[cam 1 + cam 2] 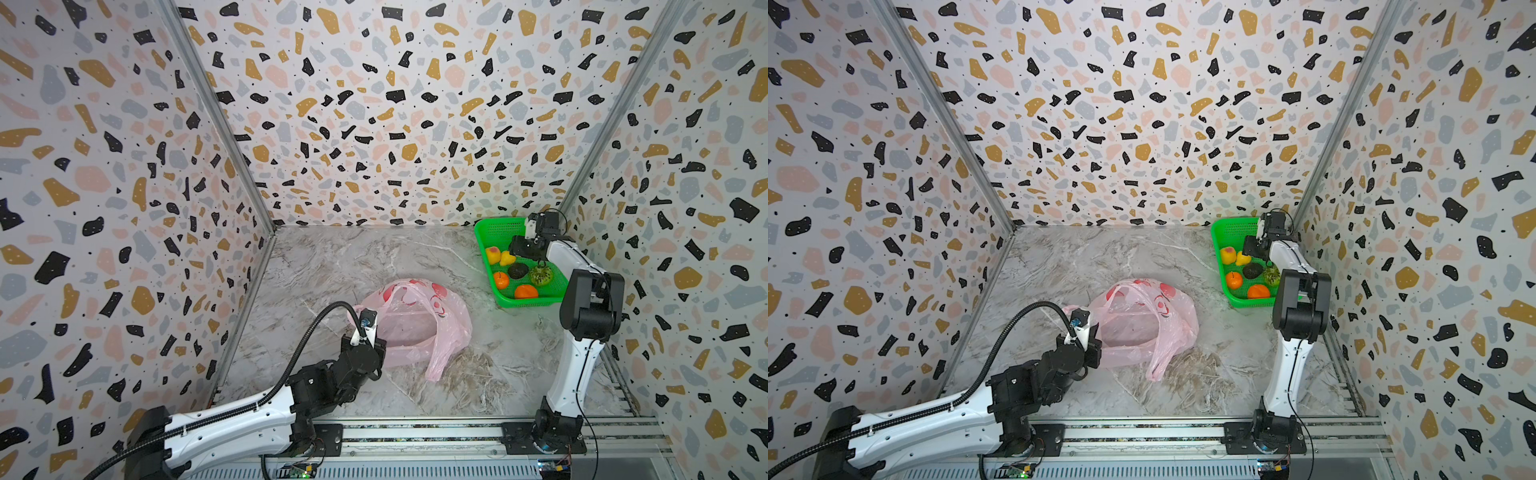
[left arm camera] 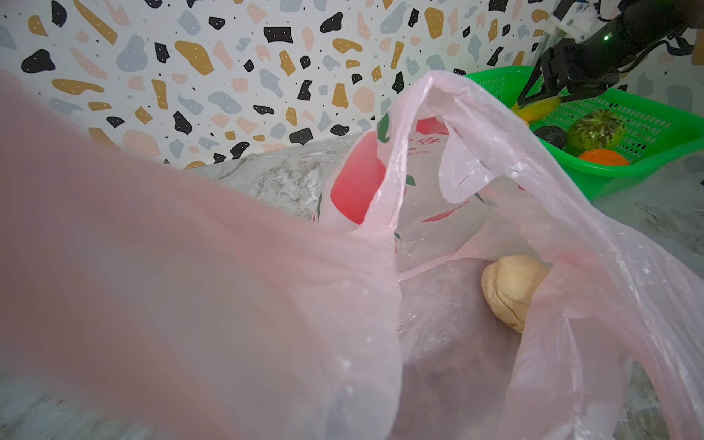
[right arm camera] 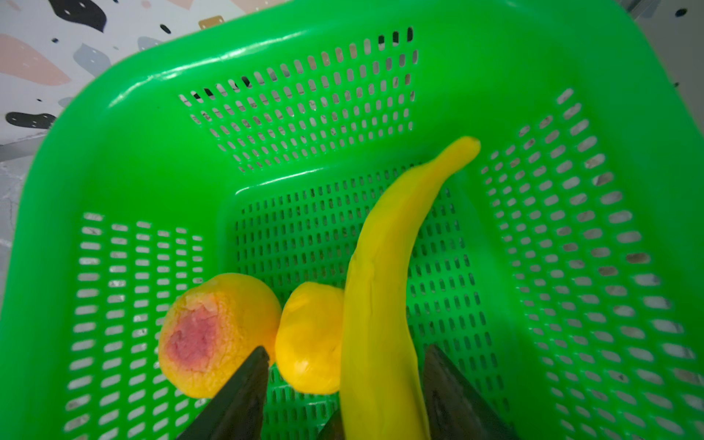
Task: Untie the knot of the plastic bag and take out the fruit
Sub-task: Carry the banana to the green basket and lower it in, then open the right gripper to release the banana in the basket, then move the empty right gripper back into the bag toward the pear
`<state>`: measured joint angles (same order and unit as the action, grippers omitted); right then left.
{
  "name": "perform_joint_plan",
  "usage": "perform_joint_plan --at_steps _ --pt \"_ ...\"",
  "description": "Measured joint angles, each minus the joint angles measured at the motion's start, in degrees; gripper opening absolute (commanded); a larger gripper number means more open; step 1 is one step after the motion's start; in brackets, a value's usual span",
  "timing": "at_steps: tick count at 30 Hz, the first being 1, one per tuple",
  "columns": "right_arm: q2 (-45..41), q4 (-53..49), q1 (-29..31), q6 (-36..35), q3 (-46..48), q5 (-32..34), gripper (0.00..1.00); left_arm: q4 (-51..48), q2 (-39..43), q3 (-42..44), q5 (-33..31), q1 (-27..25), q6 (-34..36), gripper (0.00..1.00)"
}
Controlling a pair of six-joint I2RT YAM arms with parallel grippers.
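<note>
Marble table [image 1: 332,266], terrazzo walls [image 1: 374,124]; left fingers [image 1: 367,326] pinch plastic bag [image 1: 415,324]; right fingers [image 3: 236,400] spread beside banana [image 3: 381,285]

plastic bag [image 2: 571,247]: thin, translucent, crinkled | basket [image 3: 133,152]: glossy plastic | banana [image 3: 381,285]: smooth

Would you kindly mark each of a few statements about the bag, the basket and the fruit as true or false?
1. A cream bumpy ball lies inside the translucent pale pink plastic bag. True.
2. The yellow toy banana is inside that bag. False: it lies in the bright green mesh basket, between the right gripper's open jaws.
3. The bag is tied shut with a knot. False: its handles hang apart and the mouth gapes.
4. Two orange toy tangerines sit in the basket. True.
</note>
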<state>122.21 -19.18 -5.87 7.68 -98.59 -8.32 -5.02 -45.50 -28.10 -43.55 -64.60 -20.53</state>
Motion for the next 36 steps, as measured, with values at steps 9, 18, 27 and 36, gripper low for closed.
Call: perform_joint_plan --at_steps 9,18,27,36 --pt "-6.56 -0.44 0.17 0.83 5.95 -0.5 0.67 0.02 0.0 0.0 0.09 0.0 0.04 0.0" --pt "-22.84 -3.37 6.95 1.03 14.58 -5.49 0.67 2.51 0.17 0.0 2.75 -0.02 1.51 0.0" --pt "-42.36 -11.37 33.27 4.17 23.78 -9.64 0.69 3.69 0.22 0.0 3.91 -0.02 2.99 0.0" --pt "-48.13 -13.66 55.89 15.41 26.34 -8.35 0.69 3.74 0.48 0.0 4.07 0.0 2.95 0.0"
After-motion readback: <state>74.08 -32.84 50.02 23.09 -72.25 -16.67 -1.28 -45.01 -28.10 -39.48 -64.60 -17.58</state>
